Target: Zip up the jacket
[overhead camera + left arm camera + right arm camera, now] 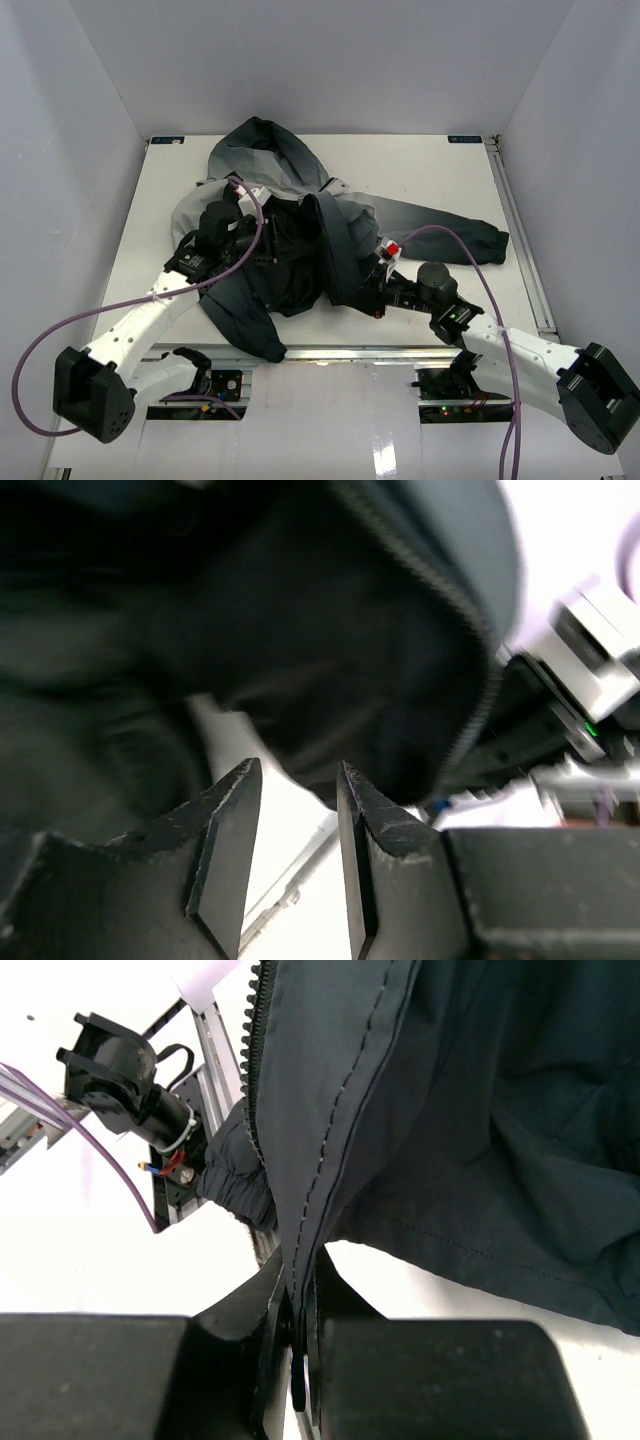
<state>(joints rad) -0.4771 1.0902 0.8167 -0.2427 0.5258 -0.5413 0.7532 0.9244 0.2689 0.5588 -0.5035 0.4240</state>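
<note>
The jacket (pixel 300 225) lies crumpled mid-table, hood at the back, its front open and black lining showing. Its dark front panel (pixel 420 1110) with a zipper row (pixel 252 1050) hangs in the right wrist view. My right gripper (pixel 303 1275) is shut on the panel's lower edge beside the zipper, at the jacket's near right corner (pixel 372 290). Over the jacket's left side, my left gripper (pixel 297 780) stands open with only white table between its fingers. Dark lining (pixel 330 660) and a zipper edge (pixel 440 590) lie just beyond its tips.
A jacket sleeve (pixel 450 230) stretches right across the table. A small red-and-white camera (pixel 392 248) sits on the right gripper. A metal rail (pixel 330 353) runs along the table's near edge, and white walls enclose the table on three sides.
</note>
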